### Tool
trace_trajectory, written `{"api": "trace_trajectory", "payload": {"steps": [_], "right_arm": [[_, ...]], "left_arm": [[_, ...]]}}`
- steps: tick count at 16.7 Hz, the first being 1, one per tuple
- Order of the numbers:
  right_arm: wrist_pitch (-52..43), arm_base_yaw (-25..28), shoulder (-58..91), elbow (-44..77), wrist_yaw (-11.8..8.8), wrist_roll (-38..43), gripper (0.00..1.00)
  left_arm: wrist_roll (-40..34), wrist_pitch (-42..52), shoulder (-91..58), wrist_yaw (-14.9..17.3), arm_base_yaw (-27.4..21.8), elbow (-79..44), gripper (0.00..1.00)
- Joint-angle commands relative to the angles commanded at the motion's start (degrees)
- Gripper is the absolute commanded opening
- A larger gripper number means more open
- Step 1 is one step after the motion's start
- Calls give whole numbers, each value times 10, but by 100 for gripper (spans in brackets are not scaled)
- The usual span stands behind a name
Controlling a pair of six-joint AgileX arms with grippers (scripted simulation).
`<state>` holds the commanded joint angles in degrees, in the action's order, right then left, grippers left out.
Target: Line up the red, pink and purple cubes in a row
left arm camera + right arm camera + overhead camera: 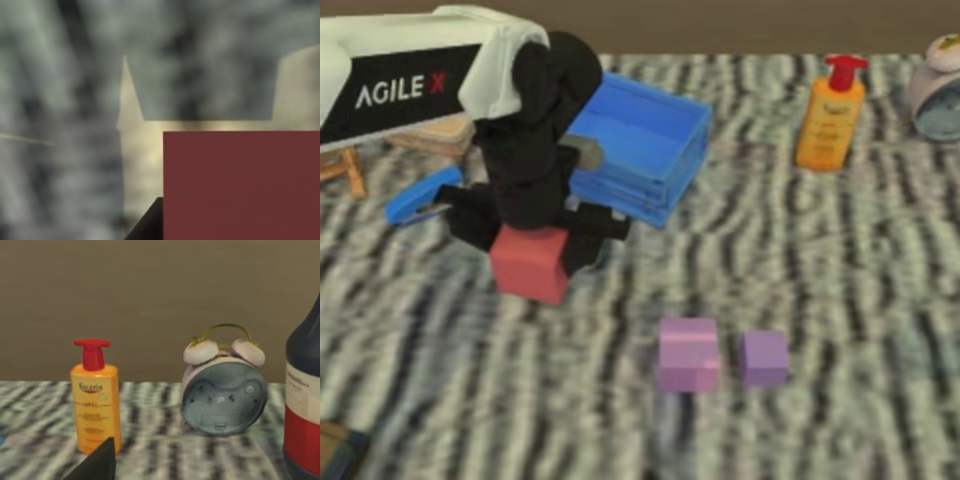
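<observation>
At table's left, left jaws grip red cube.

The counter is covered all over in a wavy grey-and-white zebra-ish pattern. Behind its far edge, a plain brownish wall is seen, flat and bare. The light is pretty even and soft, with only faint shadows laid on the patterned surface. No windows can be made out.
</observation>
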<state>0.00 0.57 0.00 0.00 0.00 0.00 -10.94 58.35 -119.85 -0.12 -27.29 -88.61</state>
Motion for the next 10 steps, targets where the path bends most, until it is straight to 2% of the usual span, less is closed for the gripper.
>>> {"api": "trace_trajectory", "payload": {"steps": [7, 10], "right_arm": [[0, 0, 0, 0, 0, 0, 100], [0, 0, 0, 0, 0, 0, 100]], "left_arm": [[-190, 2, 73, -1, -57, 74, 0], [-228, 0, 96, 0, -71, 93, 0]]}}
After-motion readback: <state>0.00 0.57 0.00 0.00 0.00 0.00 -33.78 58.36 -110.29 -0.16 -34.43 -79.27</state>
